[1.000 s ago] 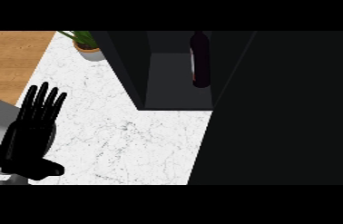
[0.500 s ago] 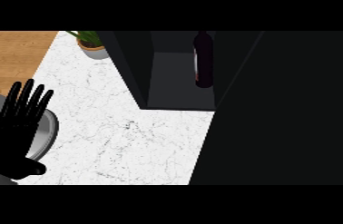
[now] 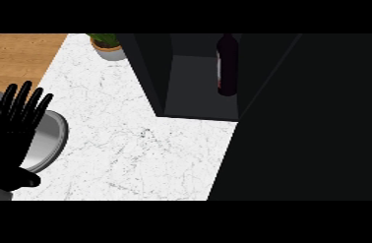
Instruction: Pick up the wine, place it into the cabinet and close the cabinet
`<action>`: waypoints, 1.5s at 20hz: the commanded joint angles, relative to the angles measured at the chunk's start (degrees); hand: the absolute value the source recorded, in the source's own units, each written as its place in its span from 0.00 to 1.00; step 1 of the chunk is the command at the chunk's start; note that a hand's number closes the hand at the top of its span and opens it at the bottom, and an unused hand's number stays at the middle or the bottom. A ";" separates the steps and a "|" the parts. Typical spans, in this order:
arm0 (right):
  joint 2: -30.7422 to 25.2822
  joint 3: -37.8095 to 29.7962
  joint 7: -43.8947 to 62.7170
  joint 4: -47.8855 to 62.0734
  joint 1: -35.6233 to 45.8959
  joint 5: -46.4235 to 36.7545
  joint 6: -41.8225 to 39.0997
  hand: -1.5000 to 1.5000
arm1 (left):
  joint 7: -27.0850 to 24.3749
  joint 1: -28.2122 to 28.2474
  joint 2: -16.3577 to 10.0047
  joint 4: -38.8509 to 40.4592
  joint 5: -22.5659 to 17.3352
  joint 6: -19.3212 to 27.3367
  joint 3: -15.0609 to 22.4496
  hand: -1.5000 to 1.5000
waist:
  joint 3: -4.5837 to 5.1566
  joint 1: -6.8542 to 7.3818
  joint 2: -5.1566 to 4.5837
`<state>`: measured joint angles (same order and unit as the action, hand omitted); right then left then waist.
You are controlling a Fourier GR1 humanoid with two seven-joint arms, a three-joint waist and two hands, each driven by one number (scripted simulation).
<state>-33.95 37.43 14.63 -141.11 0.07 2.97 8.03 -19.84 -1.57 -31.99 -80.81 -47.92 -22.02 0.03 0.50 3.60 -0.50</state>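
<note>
The wine bottle [image 3: 227, 65] stands upright inside the dark cabinet [image 3: 196, 84] at about 1 o'clock, close to its right inner wall. The placing part therefore looks done, and what remains is shutting the cabinet. A broad dark panel [image 3: 305, 119] fills the view from 2 to 5 o'clock. It is probably the open door, swung out over the tabletop [image 3: 138, 153], though its edges are hard to read. The left hand [image 3: 20, 124] rests at 9 o'clock with fingers straight and spread, holding nothing, over a grey plate [image 3: 51, 138] and out of the door's way. The right hand shows nowhere. A potted plant [image 3: 108, 43] sits at 11 o'clock, beside the cabinet's left wall.
</note>
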 commanded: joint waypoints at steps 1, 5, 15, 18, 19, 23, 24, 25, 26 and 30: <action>10.72 6.78 6.72 0.67 7.75 5.21 2.35 1.00 | -0.47 0.36 -0.63 0.21 0.04 -1.69 -0.54 0.00 | 0.04 1.32 -0.09; 18.59 7.27 12.65 8.73 18.87 2.71 3.94 1.00 | 1.65 -0.98 -1.57 1.11 -1.53 -2.16 -1.12 0.00 | 0.04 0.84 0.24; 33.75 0.10 20.24 37.85 52.49 6.38 14.80 1.00 | 0.60 0.19 -2.12 4.98 -1.37 -4.73 -4.13 0.00 | -0.35 -1.51 0.36; 33.85 -2.91 16.01 44.45 56.29 11.11 16.19 1.00 | -3.28 1.25 -0.48 7.43 1.62 -6.62 -4.58 0.00 | -0.38 -1.92 0.24; 33.87 -7.72 17.09 44.65 56.08 13.13 11.76 1.00 | 0.96 0.68 -1.97 5.47 -1.13 -5.49 -5.13 0.00 | -0.45 -2.40 0.32; 33.92 -6.75 13.70 50.61 58.94 16.84 15.40 1.00 | 1.08 -1.12 -1.89 7.89 -0.61 -6.79 -6.21 0.00 | -0.44 -2.73 0.36; 33.93 -8.99 7.78 55.15 57.32 18.94 12.28 1.00 | -1.22 -0.58 -0.56 8.00 1.53 -6.39 -5.55 0.00 | -0.43 -2.38 0.10; 33.94 -8.29 10.35 53.16 55.49 17.60 11.73 1.00 | 4.75 -0.71 -2.93 2.09 -2.85 -3.16 -7.03 0.00 | -0.51 -2.73 0.42; 33.94 -10.96 10.68 53.60 54.83 18.63 10.38 1.00 | 1.38 -0.78 -0.37 4.56 0.11 -3.15 -6.29 0.00 | -0.49 -3.07 0.37; 33.94 -13.14 7.61 58.97 54.32 16.57 9.12 1.00 | 1.09 1.99 -1.05 4.23 0.29 -6.35 -7.53 0.00 | -0.48 -3.00 0.45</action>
<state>-0.29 26.50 23.71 -86.32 54.26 20.24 17.80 -20.08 0.15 -31.20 -78.74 -46.88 -26.95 -4.69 -0.33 0.87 0.08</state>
